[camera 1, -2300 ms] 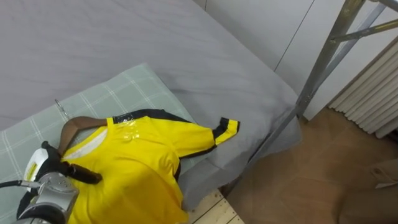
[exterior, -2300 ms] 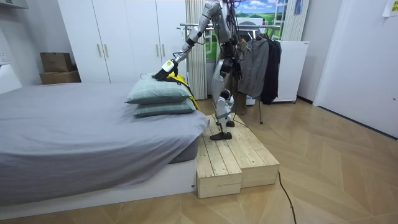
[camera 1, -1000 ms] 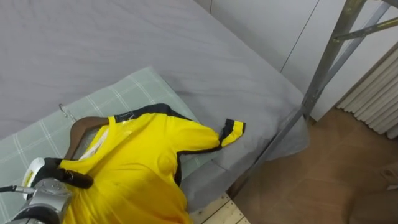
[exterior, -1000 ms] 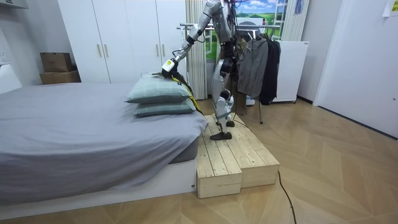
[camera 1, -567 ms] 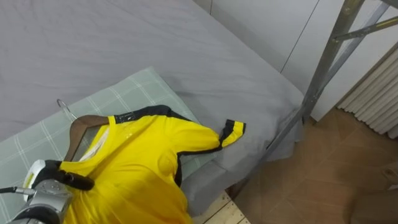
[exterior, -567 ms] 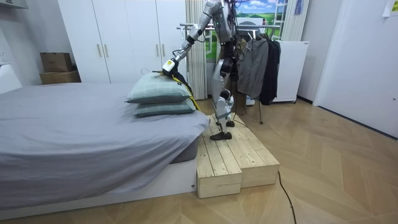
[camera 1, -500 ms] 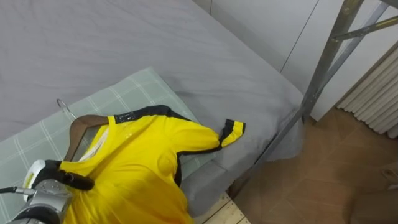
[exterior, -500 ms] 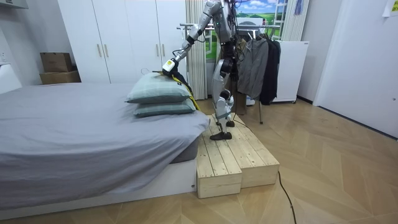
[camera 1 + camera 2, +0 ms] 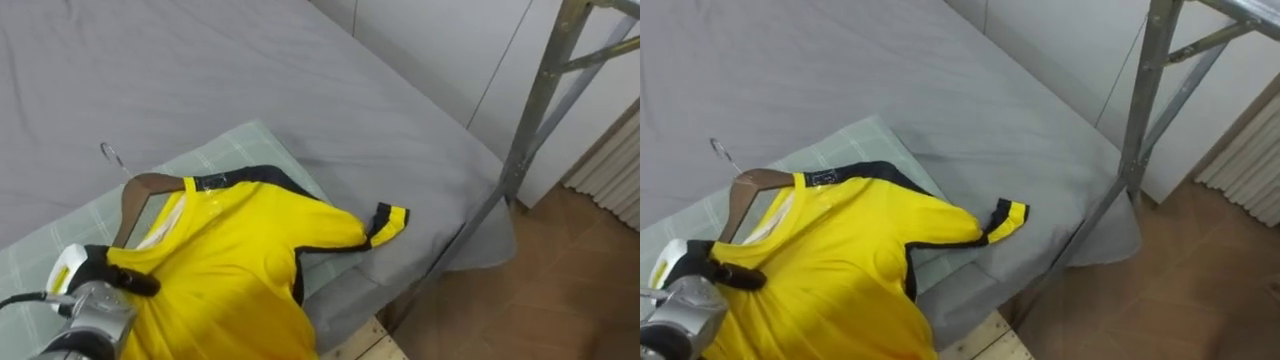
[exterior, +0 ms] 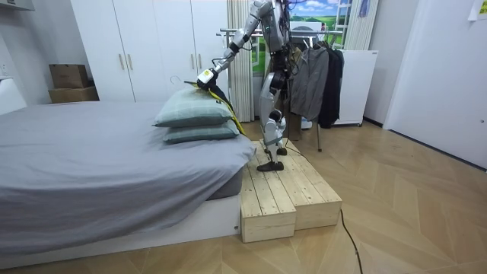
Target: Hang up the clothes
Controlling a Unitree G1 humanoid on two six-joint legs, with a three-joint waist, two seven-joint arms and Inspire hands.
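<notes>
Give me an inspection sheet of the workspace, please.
Surface: grey bed, green checked pillows stacked at its end.
Job's things: yellow shirt on wooden hanger, over the top pillow.
Clutter: cardboard boxes by wardrobes.
Hands: left hand curled on the shirt's shoulder.
Cables: nothing seen beyond the robot's own.
Surroundings: metal rack beside bed, dark clothes hung; robot stands on wooden platform.

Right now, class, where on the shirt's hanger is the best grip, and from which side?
Grip the hanger at its wooden top under the metal hook, from the bed side: it stands clear of the yellow shirt, while the left robot hand covers the near shoulder.
</notes>
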